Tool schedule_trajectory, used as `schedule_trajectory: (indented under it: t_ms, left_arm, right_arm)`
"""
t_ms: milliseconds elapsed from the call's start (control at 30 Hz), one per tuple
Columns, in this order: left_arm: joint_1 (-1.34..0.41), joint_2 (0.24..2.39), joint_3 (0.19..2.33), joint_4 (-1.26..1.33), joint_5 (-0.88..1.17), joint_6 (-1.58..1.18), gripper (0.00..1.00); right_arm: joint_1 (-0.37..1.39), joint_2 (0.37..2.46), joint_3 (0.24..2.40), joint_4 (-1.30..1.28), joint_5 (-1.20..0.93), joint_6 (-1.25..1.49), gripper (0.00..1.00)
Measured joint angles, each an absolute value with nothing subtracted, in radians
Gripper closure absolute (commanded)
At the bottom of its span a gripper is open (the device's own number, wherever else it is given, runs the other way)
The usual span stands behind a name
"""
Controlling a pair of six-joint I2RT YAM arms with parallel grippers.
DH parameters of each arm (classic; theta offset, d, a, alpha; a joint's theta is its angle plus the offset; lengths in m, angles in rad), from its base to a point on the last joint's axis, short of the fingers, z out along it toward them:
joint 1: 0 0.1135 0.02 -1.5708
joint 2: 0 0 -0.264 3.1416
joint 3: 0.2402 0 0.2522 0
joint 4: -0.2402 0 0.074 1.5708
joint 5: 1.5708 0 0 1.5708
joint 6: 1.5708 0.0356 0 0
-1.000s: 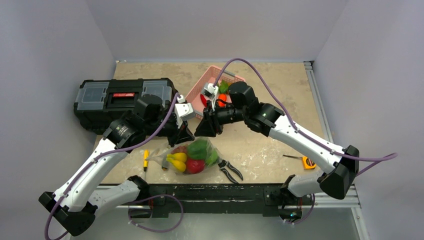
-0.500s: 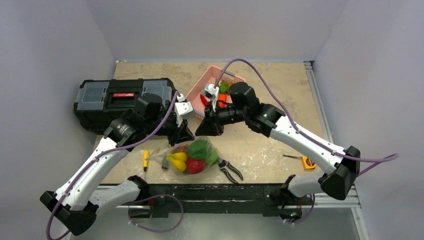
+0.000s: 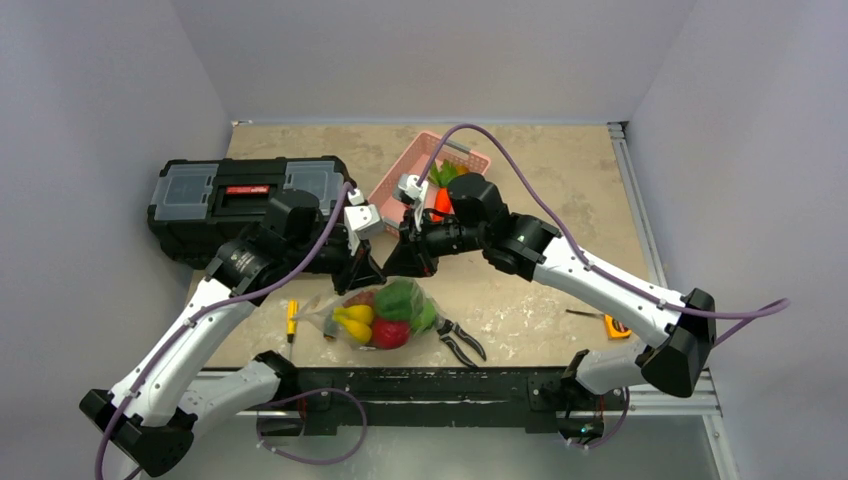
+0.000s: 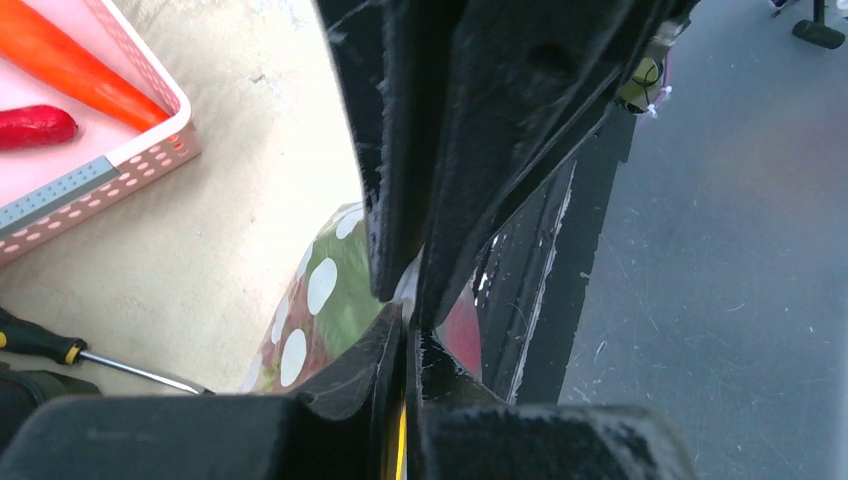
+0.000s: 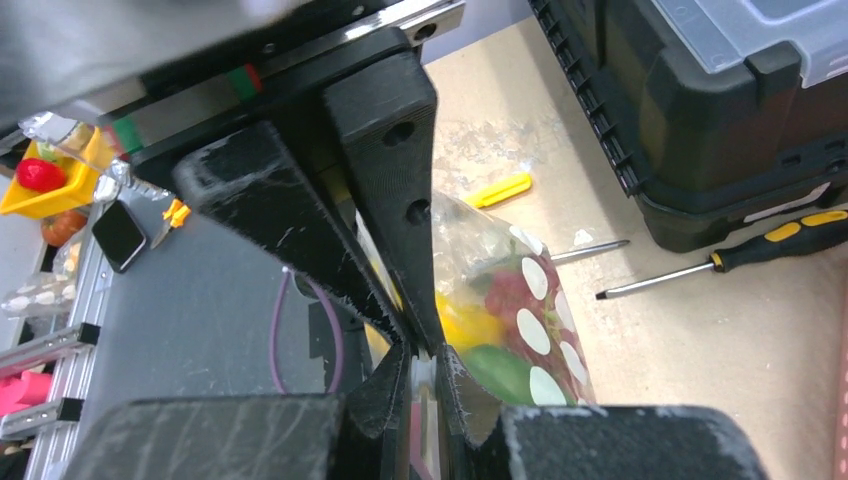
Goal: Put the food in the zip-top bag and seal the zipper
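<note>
My left gripper (image 4: 408, 300) has its fingers pressed almost flat together, with a sliver of the whitish zipper (image 4: 409, 284) pinched between them. The right gripper (image 5: 425, 358) reads the same on its wrist camera: fingers narrow, clamped on the clear rim of the zip-top bag (image 5: 480, 230). From above I see the two grippers close side by side, tips pointing down at the bag's far edge.

The bag hangs and slumps below them, resting on the table (image 3: 540, 180) near its front edge, between the two arms. Through the plastic I can make out the banana (image 3: 355, 322), the green pepper (image 3: 397, 298), a red round fruit (image 3: 390, 333) and a green round fruit (image 3: 426, 316).

Black-handled cutters (image 3: 460, 340) lie just right of the bag, and a small yellow tool (image 3: 292, 318) lies near its left. Behind the grippers sits the pink basket (image 3: 395, 185) holding a carrot (image 4: 80, 70) and a red chilli (image 4: 35, 127). The black toolbox (image 3: 245, 195) stands to the left, with a screwdriver (image 5: 720, 265) beside it.
</note>
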State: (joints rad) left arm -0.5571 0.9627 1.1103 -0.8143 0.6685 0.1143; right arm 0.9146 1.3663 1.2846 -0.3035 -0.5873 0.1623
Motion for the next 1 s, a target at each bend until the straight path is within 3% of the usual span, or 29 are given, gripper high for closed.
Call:
schedule_trajectory:
  t_ms: [267,433,567,833,1000]
  left_arm:
    - [-0.550,0.933,1.082,-0.805,0.668,0.115,1.00]
    - [-0.550,0.930,1.081,-0.805,0.670,0.115,1.00]
    - [-0.552,0.920,1.079,-0.793,0.698,0.114,1.00]
    - [-0.552,0.920,1.067,-0.740,0.715,0.114,1.00]
    - [-0.552,0.920,1.066,-0.734,0.720,0.113,1.00]
  right_arm:
    - [0.929,1.393,1.285,-0.277,-0.563,0.190,0.89]
    - [0.929,1.396,1.285,-0.270,-0.564,0.205,0.55]
    - [0.904,1.369,1.259,-0.257,-0.567,0.211,0.45]
    - [0.764,1.245,1.120,-0.176,-0.707,0.243,0.47]
    - [0.759,1.242,1.082,-0.103,-0.773,0.262,0.60]
